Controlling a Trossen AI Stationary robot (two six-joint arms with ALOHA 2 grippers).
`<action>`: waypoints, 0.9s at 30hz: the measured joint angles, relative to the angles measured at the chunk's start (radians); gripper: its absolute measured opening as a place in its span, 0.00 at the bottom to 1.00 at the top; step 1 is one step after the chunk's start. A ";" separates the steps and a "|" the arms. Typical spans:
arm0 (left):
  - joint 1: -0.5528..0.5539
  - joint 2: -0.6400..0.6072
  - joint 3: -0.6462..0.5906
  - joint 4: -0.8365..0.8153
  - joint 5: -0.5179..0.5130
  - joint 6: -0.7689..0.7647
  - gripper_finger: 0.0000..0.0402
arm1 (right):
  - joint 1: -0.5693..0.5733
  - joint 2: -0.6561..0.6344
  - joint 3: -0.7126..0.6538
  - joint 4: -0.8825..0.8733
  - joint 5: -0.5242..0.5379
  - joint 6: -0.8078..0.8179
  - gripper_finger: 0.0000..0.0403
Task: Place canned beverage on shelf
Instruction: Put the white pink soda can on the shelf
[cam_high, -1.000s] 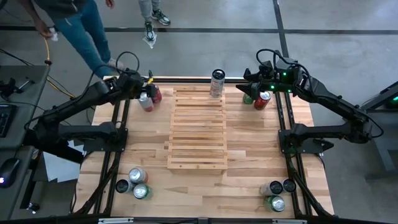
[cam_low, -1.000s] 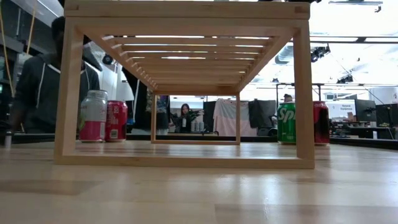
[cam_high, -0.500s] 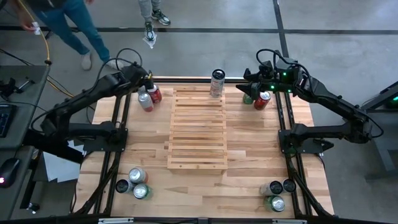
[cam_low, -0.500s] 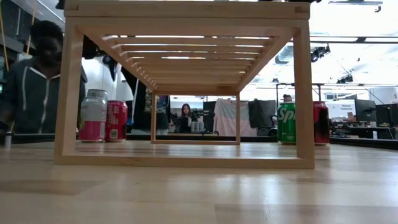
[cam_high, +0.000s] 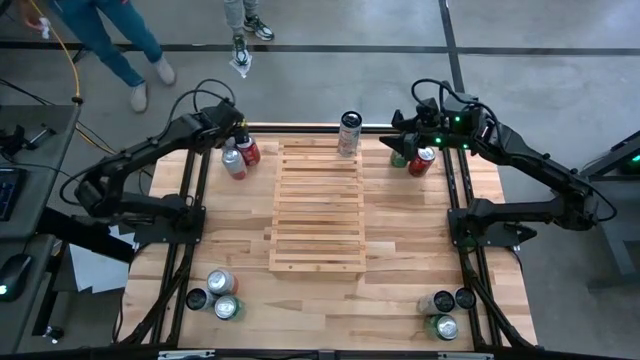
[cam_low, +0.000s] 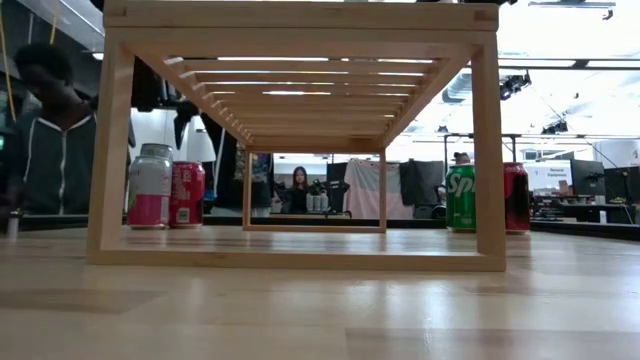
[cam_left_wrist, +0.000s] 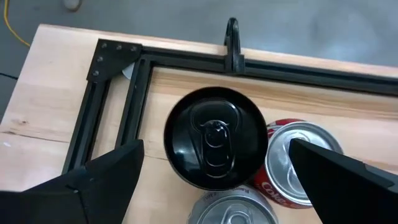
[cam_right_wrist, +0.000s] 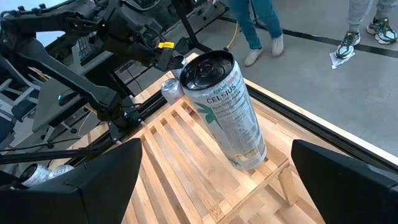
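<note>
Shelf (cam_high: 318, 205) sits mid-bench, long axis running from far edge toward near edge. One tall silver can (cam_high: 349, 134) stands upright on the shelf's far end; right wrist view confirms it rests on the slats near the far corner. That is the only can on the shelf, so task reads as early stage: one placed, rest outstanding.

Cans not yet shelved, all on the bench:
- Far-left group beside the shelf: black-topped can (cam_left_wrist: 214, 137), red can (cam_left_wrist: 297, 163), silver can (cam_left_wrist: 233, 210), touching or nearly so.
- Far-right group: green can (cam_low: 460, 198) and red can (cam_high: 422, 160), just beside each other.
- Near-left corner: approx. three cans (cam_high: 218, 293).
- Near-right corner: approx. three cans (cam_high: 440, 310).

Left gripper (cam_left_wrist: 214, 180) hovers directly above the far-left group, fingers spread wide either side of the black-topped can, nothing grasped. Judged step in hand: lining up for pickup of that can; fingers need to come down astride it w/o catching the red can, which crowds it closely.

Right gripper (cam_right_wrist: 214, 186) is over the far-right group, near the shelf's far-right corner, fingers released and empty, facing the silver can across the slats.

Slats toward the near edge are bare; ample room left. Risk noted: gaps btw slats could tip a can set down off-centre. Persons walk on the floor beyond the far edge, clear of the arms.
</note>
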 joint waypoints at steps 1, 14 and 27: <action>0.000 0.007 0.000 0.000 -0.001 -0.002 0.98 | 0.000 0.000 0.000 -0.003 0.000 0.000 0.99; 0.000 0.086 0.000 0.002 -0.025 -0.059 0.98 | 0.001 0.000 0.000 -0.028 0.000 0.000 0.99; 0.000 0.089 0.000 0.024 -0.035 -0.053 0.61 | 0.001 0.000 0.000 -0.028 0.000 0.000 0.99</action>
